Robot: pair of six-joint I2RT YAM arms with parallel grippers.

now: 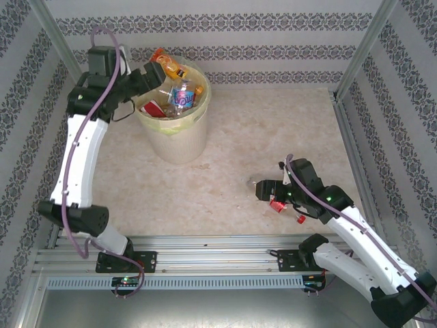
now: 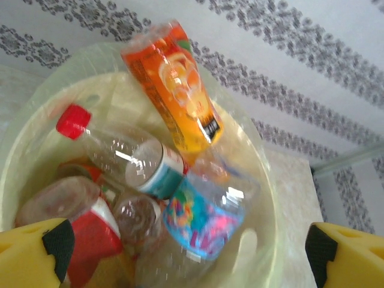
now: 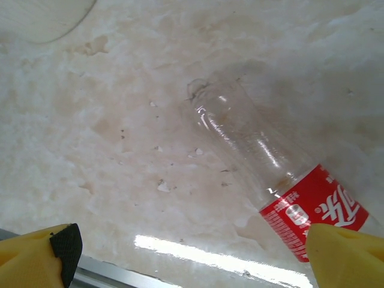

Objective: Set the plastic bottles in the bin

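The cream-white bin (image 1: 179,140) with its pale yellow liner stands at the back left and holds several plastic bottles (image 2: 141,165). An orange-labelled bottle (image 2: 177,87) is tilted over the bin's far rim (image 1: 167,63); whether it rests there or is falling, I cannot tell. My left gripper (image 1: 156,79) hovers over the bin's left rim, open and empty (image 2: 186,255). A clear bottle with a red label (image 3: 312,210) and red cap lies on the table at the right (image 1: 276,204). My right gripper (image 1: 265,190) hangs just above it, open, the label beside its right finger (image 3: 345,258).
The marble-patterned table (image 1: 273,130) is bounded by patterned walls and aluminium posts (image 1: 360,51). A metal rail (image 1: 218,240) runs along the near edge, just below the right gripper. Open floor lies between the bin and the lone bottle.
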